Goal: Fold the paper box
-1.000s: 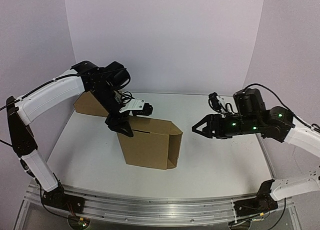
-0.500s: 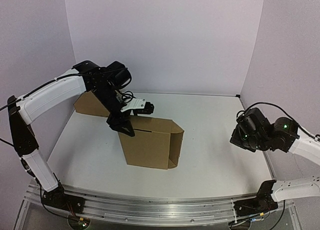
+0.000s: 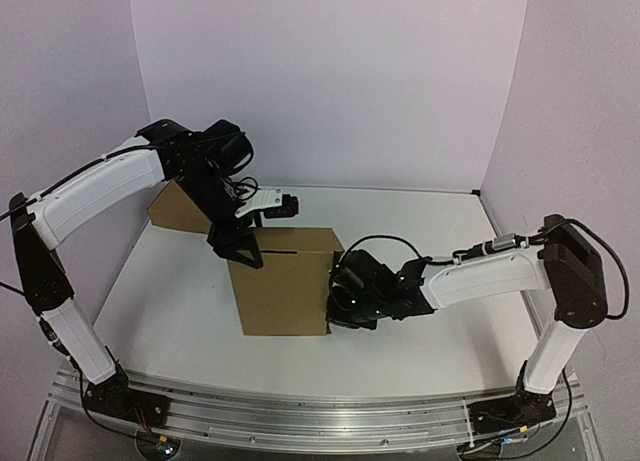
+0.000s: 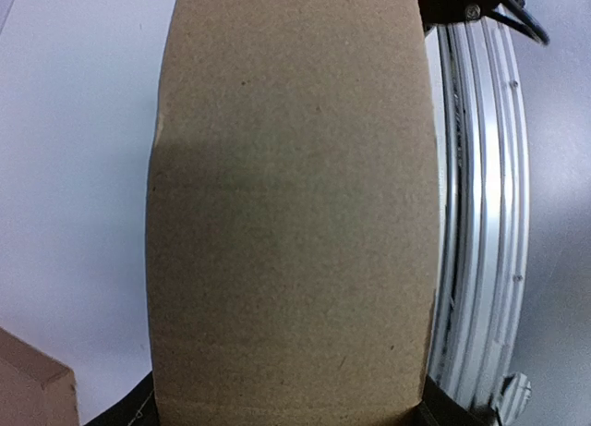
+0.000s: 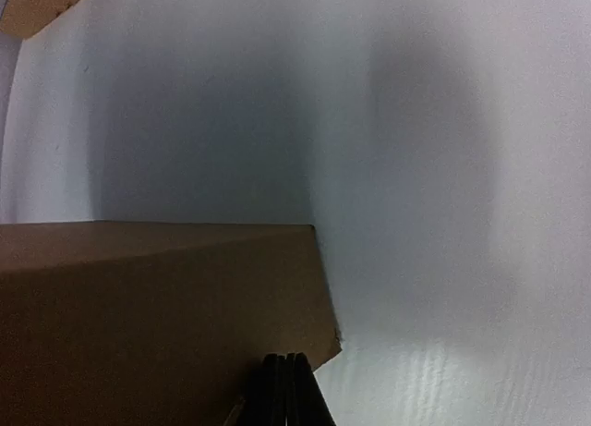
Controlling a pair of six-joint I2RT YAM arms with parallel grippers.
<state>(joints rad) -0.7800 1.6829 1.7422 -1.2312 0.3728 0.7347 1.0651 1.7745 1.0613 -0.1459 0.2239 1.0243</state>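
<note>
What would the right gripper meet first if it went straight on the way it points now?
The box. The shut right gripper sits at its near corner, perhaps touching it; depth is unclear.

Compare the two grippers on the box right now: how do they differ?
The left gripper sits high, at the top left corner of the box; the right gripper is low, at its right end. The left gripper's jaws grip the cardboard, wide apart; the right gripper's are shut, tips by the end flap. Both are at the same upright box.
</note>
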